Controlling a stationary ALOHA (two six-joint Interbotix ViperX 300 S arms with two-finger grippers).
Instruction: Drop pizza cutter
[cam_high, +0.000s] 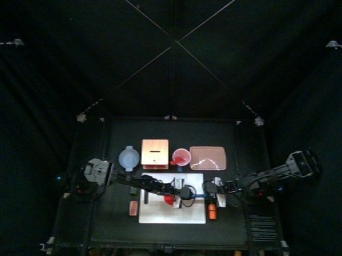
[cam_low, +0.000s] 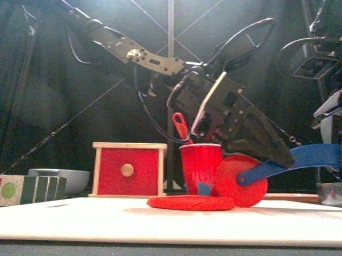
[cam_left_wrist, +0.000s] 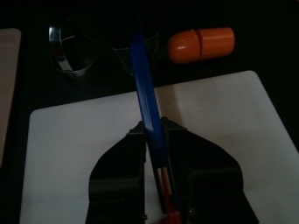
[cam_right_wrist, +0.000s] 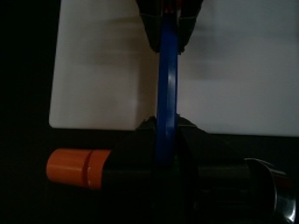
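1. Risks missing the white board (cam_high: 150, 215) near the front edge of the desk (cam_high: 127, 132). Let go from a hold at both ends, the pizza cutter (cam_low: 241, 182) could land on its red disc, roll, and leave the board.
2. Unlikely to knock the red cup (cam_low: 201, 160), well behind the disc beyond the board's back edge, should that end swing on release.
3. Might hang up instead of falling. Left tool (cam_left_wrist: 153, 131) clamped on the blue handle hard by the disc; right tool (cam_right_wrist: 170, 127) apparently closed on the handle's other end. Opening only one would leave the cutter dangling and pivoting from the other.
4. May bounce onto the small orange item (cam_left_wrist: 201, 42) lying just off the board's edge.
5. Held low over the board, about midway along the desk's front edge. Impossible to tell whether the disc touches the surface.
6. Long axis roughly parallel to the front edge: disc end toward the desk's left edge, handle pointing toward the right edge and rising slightly that way, disc standing on edge.
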